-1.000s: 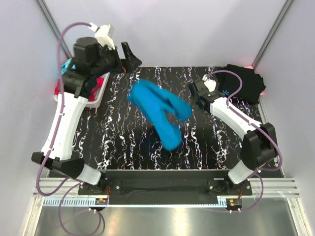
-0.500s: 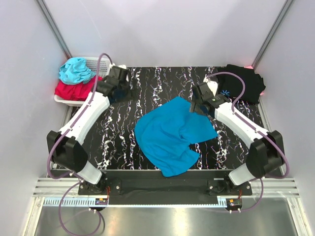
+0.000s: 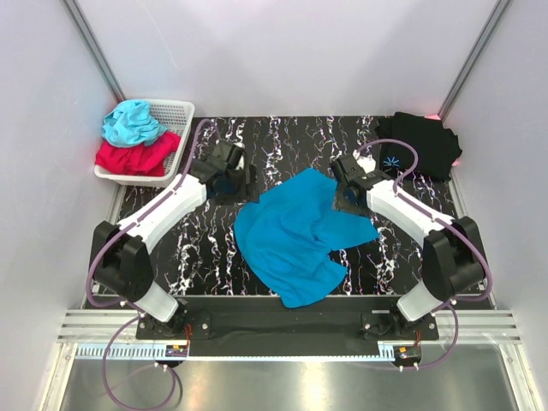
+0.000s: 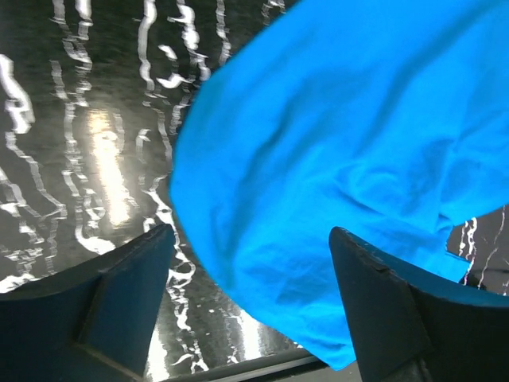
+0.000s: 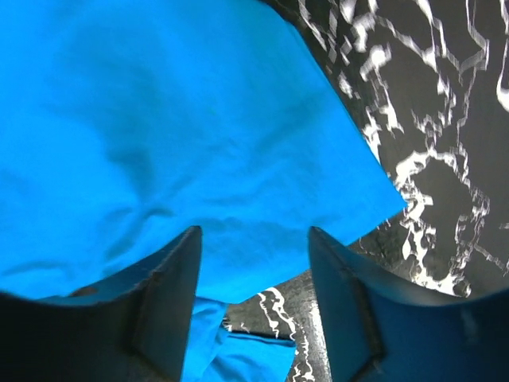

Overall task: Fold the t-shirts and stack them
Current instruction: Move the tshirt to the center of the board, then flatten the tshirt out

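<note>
The blue t-shirt (image 3: 295,233) lies rumpled and unfolded on the middle of the black marbled table (image 3: 201,253). My left gripper (image 3: 247,182) is open and empty, low at the shirt's back left edge. In the left wrist view the shirt (image 4: 334,135) fills the space ahead of the open left gripper (image 4: 250,267). My right gripper (image 3: 344,197) is open and empty over the shirt's right edge; the right wrist view shows the cloth (image 5: 175,143) under the open right gripper (image 5: 254,274). The black t-shirt (image 3: 421,144) with a pale-blue starburst lies at the back right corner.
A white basket (image 3: 175,116) at the back left holds a cyan cloth (image 3: 133,122) and a red cloth (image 3: 133,157). Grey walls close in the table on three sides. The arm bases stand at the near edge.
The blue shirt was bunched and in motion a second ago and now lies spread on the table. My left arm swung down from over the basket to the shirt's left edge. My right gripper moved onto its right edge.
</note>
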Available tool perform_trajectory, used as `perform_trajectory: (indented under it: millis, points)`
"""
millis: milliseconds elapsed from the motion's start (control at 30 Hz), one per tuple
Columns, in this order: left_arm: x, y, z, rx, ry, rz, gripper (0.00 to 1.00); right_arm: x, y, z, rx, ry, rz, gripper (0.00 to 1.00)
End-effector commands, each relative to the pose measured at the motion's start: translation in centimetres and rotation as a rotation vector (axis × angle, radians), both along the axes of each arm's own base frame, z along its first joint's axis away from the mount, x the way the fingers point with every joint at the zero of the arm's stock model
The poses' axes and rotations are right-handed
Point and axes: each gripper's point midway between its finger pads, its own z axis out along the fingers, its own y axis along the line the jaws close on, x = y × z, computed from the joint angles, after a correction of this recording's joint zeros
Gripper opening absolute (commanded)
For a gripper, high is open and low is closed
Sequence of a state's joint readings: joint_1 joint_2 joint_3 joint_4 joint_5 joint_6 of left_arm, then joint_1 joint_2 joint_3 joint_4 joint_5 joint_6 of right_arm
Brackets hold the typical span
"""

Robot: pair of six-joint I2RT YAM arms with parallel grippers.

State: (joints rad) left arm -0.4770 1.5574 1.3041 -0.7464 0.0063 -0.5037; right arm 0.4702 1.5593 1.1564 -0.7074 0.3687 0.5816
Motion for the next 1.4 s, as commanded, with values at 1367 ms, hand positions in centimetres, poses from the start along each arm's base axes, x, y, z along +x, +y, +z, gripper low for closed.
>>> perform_trajectory:
  millis: [1367]
  points:
    - [-15.4,-13.7,-2.3,0.019,-0.049,-0.355,0.83,-4.0,-6.9,-5.9,0.127,0.089,-0.228,0.54]
